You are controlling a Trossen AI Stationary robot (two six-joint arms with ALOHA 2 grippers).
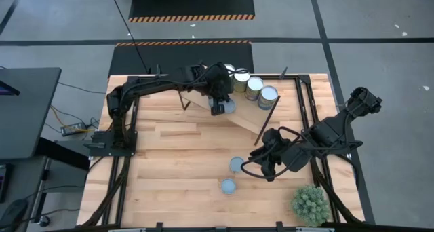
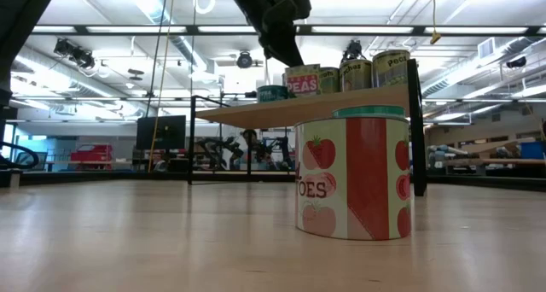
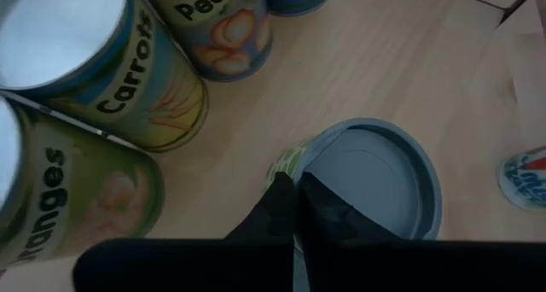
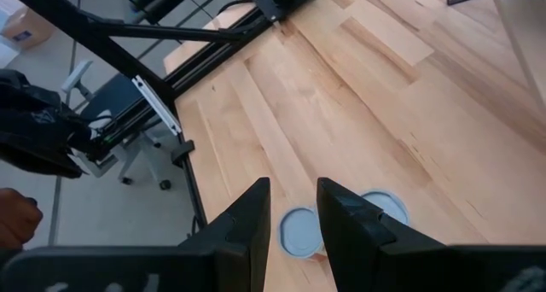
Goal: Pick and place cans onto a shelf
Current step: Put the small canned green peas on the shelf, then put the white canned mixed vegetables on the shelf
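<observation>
Left claw (image 1: 218, 108) is hanging over the shelf (image 1: 237, 117), fingers (image 3: 281, 208) pinched together on the rim of a small blue-grey-topped can (image 3: 367, 185); the can is sitting on the board beside the row already there. That row: taller cans (image 1: 260, 89) along the shelf's far edge, labels reading carrots, oranges, peaches in the left wrist view.

Step in hand, as I judge it: setting this can down on the shelf. Next move calls for letting go without tipping it, then lifting straight up clear of the neighbours.

Right claw (image 1: 266, 165) is waiting high over the counter (image 1: 169, 164), fingers (image 4: 247, 219) parted with nothing between them, near two small cans (image 1: 231, 175) standing on the boards. Those look like the next pickups.

A spiky green plant (image 1: 310, 203) is sitting at the counter's near right corner. A tomato can (image 2: 352, 174) is filling the low view. Beyond: grey floor, striped hazard mats (image 1: 191, 5), ceiling strip lights.
</observation>
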